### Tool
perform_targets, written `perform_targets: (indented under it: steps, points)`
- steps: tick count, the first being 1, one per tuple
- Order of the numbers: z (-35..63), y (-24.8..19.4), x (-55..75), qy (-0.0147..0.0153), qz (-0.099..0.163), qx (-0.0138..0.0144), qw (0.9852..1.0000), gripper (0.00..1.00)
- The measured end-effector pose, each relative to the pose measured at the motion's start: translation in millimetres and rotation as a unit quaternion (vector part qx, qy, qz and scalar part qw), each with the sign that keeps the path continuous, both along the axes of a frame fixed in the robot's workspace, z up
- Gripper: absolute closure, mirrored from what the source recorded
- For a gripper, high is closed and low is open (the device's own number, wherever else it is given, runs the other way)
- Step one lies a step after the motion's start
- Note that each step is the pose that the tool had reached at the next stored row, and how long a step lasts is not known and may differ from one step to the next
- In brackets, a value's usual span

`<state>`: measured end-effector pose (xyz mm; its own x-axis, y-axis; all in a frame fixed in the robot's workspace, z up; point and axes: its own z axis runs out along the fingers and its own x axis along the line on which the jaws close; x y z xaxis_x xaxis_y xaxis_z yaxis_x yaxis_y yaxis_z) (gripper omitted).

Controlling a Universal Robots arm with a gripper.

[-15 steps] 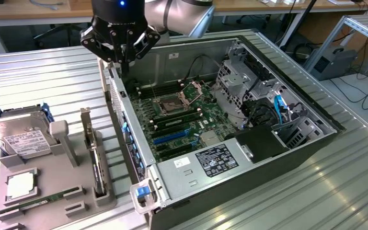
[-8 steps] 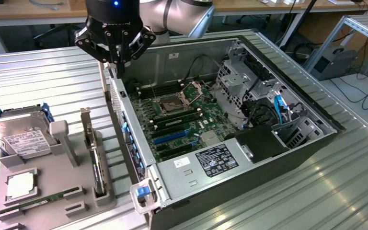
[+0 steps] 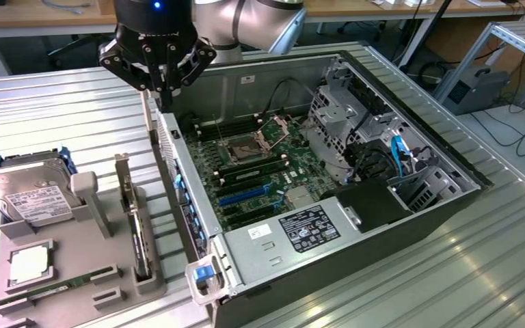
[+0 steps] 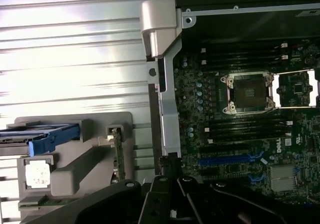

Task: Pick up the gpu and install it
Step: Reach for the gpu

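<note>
Standing on its long edge, the gpu (image 3: 136, 220) sits slotted between 2 posts of the grey tray (image 3: 80, 304), just beside the open computer case (image 3: 244, 273) on the exterior view's left. Nothing is touching it! Sharing the tray are a hard drive (image 3: 27, 196) in a blue carrier, a square processor (image 3: 28, 263) and a narrow memory stick (image 3: 57, 287). Up above, the gripper (image 3: 164, 92) hovers over the case's far left corner, well apart from the card, fingers pressed together and gripping nothing. Inside the case the motherboard (image 3: 253, 171) lies exposed, its processor socket (image 4: 247, 93) open, all on a ribbed metal table (image 3: 62, 109).
</note>
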<state>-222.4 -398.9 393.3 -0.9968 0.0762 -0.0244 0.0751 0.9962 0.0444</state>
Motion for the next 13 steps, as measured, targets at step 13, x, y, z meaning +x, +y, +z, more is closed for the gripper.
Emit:
perform_targets:
  steps: [13]
  points:
    - [0.0, 0.0, -21.0, 0.0, 0.0, 0.0, 1.0, 0.89]
